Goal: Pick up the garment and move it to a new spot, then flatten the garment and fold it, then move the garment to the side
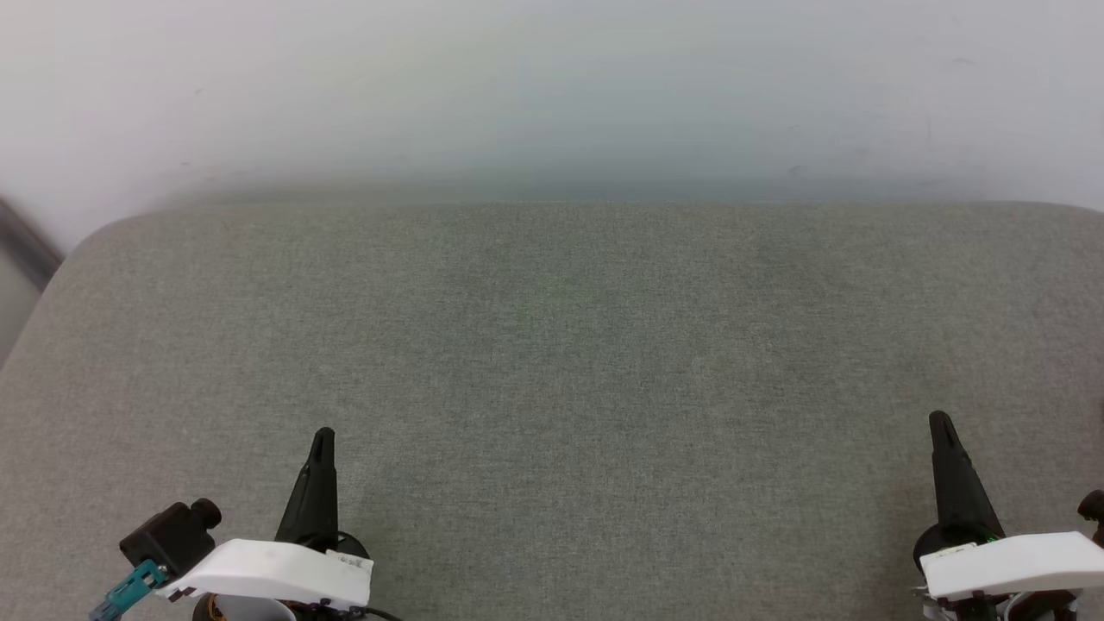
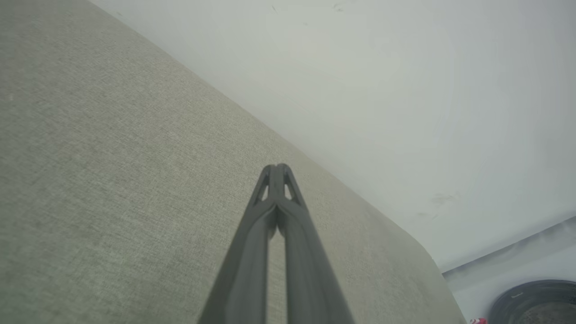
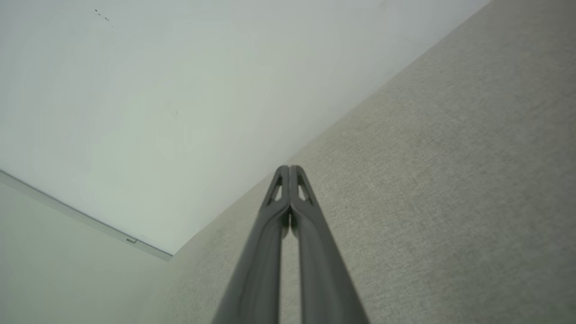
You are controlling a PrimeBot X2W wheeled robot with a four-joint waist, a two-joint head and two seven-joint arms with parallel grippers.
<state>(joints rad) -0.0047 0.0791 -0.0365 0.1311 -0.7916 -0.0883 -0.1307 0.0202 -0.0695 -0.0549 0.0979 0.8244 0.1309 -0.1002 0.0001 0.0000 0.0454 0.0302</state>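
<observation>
left end effector (image 1: 323,438) and right end effector (image 1: 940,423) pinched together, empty, above the cushion (image 1: 552,345). where the garment lies i cannot tell. likely light, limp, soft: pinch shoulders or hem.

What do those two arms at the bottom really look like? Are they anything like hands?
Not hands: the left gripper and right gripper are each two long, dark, tapering fingers with small triangular cut-outs near the tips. Each rises from a white plastic wrist cover. Beside the left one sits a small black block with a teal plug.
</observation>
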